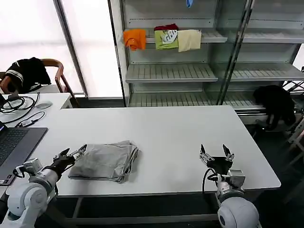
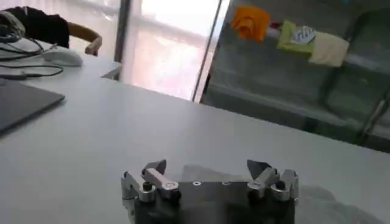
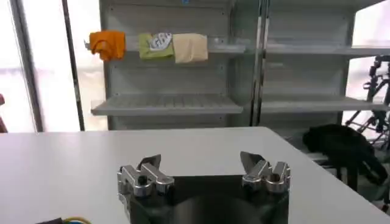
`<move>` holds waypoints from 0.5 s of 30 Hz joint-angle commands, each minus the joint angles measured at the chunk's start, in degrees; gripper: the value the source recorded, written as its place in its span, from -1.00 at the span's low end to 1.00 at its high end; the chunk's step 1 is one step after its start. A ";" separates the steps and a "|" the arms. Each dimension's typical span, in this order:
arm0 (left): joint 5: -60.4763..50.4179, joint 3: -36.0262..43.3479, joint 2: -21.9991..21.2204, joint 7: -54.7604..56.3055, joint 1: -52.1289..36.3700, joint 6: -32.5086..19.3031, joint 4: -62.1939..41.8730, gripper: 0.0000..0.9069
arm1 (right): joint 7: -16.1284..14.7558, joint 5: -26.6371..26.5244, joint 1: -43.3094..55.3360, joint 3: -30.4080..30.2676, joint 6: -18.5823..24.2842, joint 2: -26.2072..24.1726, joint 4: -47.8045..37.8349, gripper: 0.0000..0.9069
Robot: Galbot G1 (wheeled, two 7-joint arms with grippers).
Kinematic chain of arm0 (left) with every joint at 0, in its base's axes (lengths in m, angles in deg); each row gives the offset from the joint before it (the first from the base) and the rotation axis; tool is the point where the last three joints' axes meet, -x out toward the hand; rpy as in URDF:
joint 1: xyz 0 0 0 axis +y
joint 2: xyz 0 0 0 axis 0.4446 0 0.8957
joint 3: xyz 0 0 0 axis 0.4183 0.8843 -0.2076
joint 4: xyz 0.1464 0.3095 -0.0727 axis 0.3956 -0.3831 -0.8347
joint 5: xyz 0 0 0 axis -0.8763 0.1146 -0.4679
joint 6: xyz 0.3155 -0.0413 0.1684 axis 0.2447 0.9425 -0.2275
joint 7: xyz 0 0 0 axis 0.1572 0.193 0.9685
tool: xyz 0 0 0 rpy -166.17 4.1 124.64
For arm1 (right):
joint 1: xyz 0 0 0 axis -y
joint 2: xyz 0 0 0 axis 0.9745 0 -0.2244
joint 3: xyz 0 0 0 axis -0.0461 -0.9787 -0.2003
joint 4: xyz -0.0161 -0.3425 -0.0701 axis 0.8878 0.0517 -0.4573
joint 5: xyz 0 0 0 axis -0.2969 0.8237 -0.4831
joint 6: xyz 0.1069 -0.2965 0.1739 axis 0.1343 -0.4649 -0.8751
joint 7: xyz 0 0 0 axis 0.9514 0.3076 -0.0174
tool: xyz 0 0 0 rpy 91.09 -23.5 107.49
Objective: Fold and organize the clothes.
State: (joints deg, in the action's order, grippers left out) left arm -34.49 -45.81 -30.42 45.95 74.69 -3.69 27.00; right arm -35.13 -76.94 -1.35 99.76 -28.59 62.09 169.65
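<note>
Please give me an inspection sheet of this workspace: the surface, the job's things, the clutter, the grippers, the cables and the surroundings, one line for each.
Surface: white table, mostly bare.
Job's things: one grey shirt, folded in a bundle, near the table's front left edge.
Clutter: laptop at the left edge; computer mouse on the side desk.
Grippers: left gripper open, at the shirt's left edge; right gripper open, over bare table at front right, holding nothing.
Cables: black cables on the side desk beside the mouse.
Surroundings: metal shelves behind the table with orange, green and cream cloths; a chair with a dark garment; a black garment at the right.
</note>
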 commanded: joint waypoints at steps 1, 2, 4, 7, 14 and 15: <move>-0.83 -1.04 0.13 -1.39 0.55 -0.40 -3.65 1.00 | 0.05 0.14 -0.06 -0.21 0.03 0.04 -0.07 1.00; -0.77 -0.86 0.05 -1.41 0.41 -0.39 -3.85 1.00 | 0.07 0.21 -0.14 -0.21 0.05 0.07 -0.13 1.00; -1.20 -0.39 -0.05 -1.58 0.41 -0.50 -4.11 1.00 | 0.06 0.29 -0.31 -0.22 0.13 0.15 -0.22 1.00; -1.81 0.30 -0.54 -1.85 0.47 -0.60 -4.67 1.00 | 0.04 0.39 -0.55 -0.26 0.24 0.22 -0.26 1.00; -2.62 1.55 -1.11 -2.39 0.66 -0.43 -3.61 1.00 | 0.07 0.50 -0.54 -0.34 0.26 0.28 -0.55 1.00; -2.62 1.65 -1.12 -2.57 0.68 -0.41 -3.37 1.00 | 0.07 0.52 -0.55 -0.35 0.25 0.33 -0.60 1.00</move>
State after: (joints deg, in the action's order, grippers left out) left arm -36.40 -44.73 -31.44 44.04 75.13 -4.17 23.70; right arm -35.09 -76.45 -1.96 99.50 -28.35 62.36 169.17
